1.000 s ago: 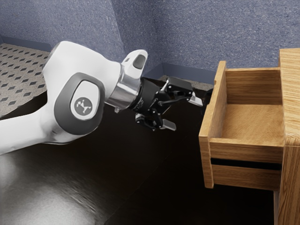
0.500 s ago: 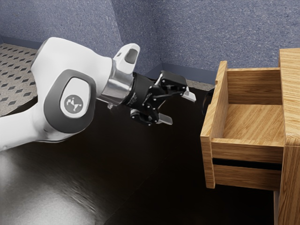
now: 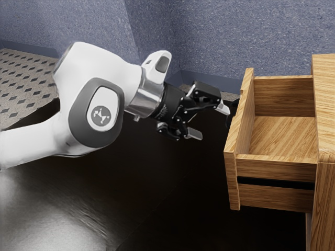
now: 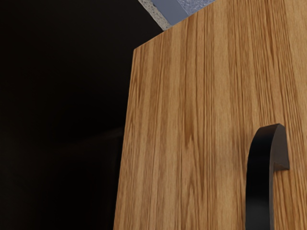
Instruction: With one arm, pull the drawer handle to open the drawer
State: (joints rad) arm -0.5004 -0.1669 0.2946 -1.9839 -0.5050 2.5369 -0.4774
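Drawer (image 3: 282, 136) stands pulled out at the right of the exterior frame, its cavity open from above. Its front panel (image 3: 235, 141) makes an upright wooden wall facing the arm. A dark curved handle (image 4: 263, 182) projects from that face. The gripper (image 3: 210, 122), fingers spread, hangs just left of the panel with a narrow gap between. The dark tabletop (image 3: 157, 209) gives open passage across lower centre. The cabinet body (image 3: 325, 172) closes off the right edge.
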